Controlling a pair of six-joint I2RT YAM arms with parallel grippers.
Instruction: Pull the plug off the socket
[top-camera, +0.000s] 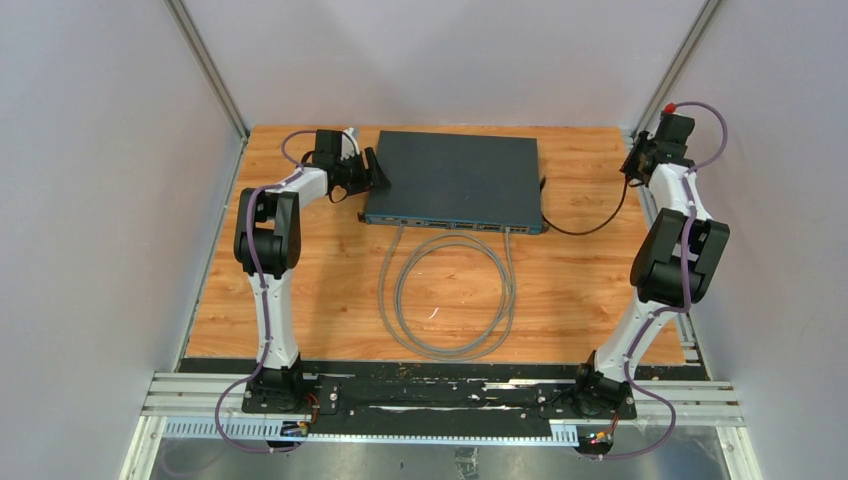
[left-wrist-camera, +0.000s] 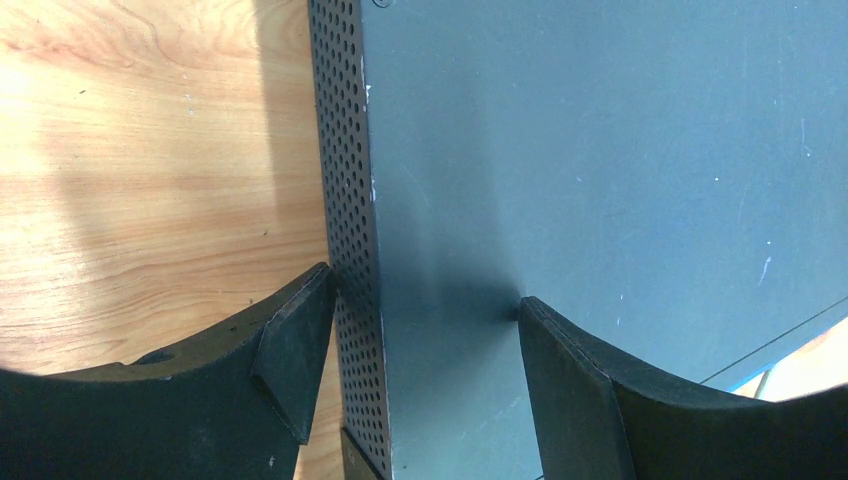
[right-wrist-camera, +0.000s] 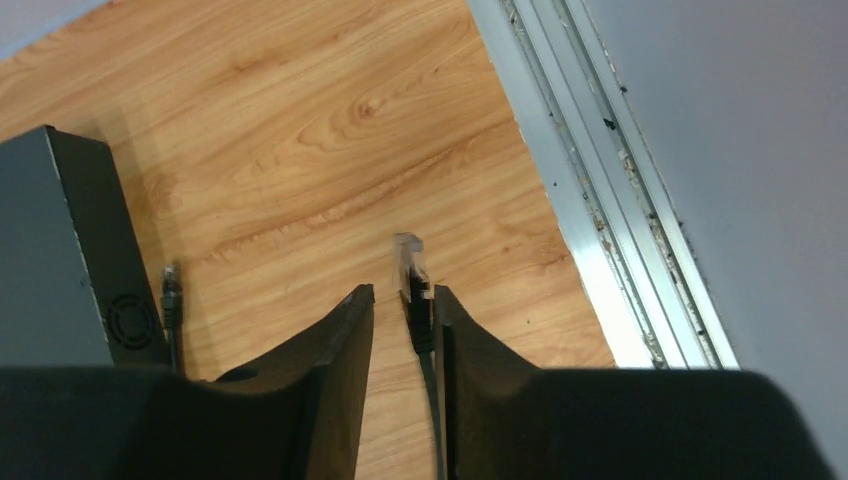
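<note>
The plug (right-wrist-camera: 410, 262) looks free of its socket: in the right wrist view its clear tip pokes out between the fingers of the right gripper (right-wrist-camera: 403, 295), well apart from the grey box (right-wrist-camera: 50, 250) and near the far right corner of the table (top-camera: 580, 290). The jaws there stand a little apart. The black cable (top-camera: 590, 228) lies against one finger (right-wrist-camera: 460, 340), with wood showing on its other side, so it seems to rest there and is not pinched. Which socket it came from cannot be picked out. The left gripper (left-wrist-camera: 425, 290) is spread wide astride the box's left edge, one finger by the perforated side wall and the other over the lid, bracing it without clamping. What remains, by this reading, is to finish cleanly. The right arm would do best to lower the plug onto bare wood near where it hangs, not swing it, because the black cable curves back to the box's right side and a tug could drag the cable's loose end. A second dark connector (right-wrist-camera: 172, 285) sits just beside that side; it lies loose on the wood. The left arm should lift straight off, clear of the grey cable loop (top-camera: 450, 300) in front.
</note>
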